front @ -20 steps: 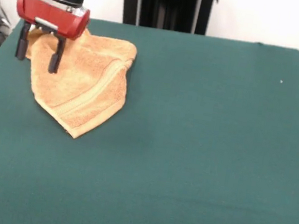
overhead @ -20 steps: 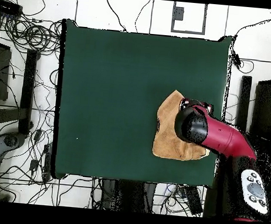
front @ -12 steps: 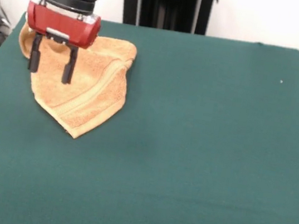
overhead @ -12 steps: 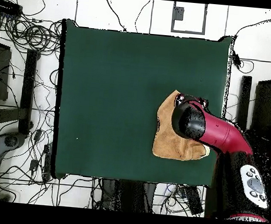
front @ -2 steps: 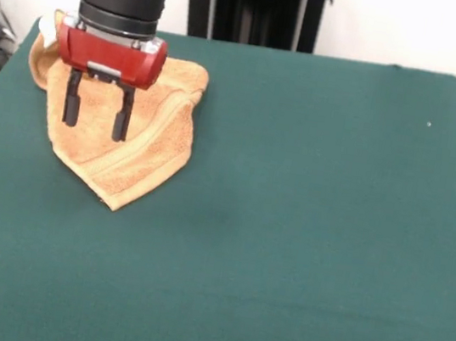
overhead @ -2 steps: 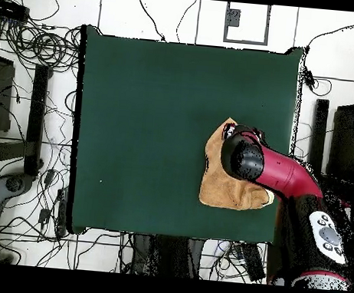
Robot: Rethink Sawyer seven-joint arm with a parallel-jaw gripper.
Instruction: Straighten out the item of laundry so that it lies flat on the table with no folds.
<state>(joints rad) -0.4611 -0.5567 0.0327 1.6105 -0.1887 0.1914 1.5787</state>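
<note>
Felt of the green table (front @ -2 steps: 304, 233) fills my near view, bare. Beyond it the towel (front @ -2 steps: 141, 149) lies bunched and folded over near the far left corner, one pointed corner toward me, a woven stripe running diagonally. My gripper (front @ -2 steps: 94, 116) hangs just above its middle, fingers spread and holding nothing; I judge it is still moving toward the towel's pointed corner. I can read no labels or writing anywhere.
</note>
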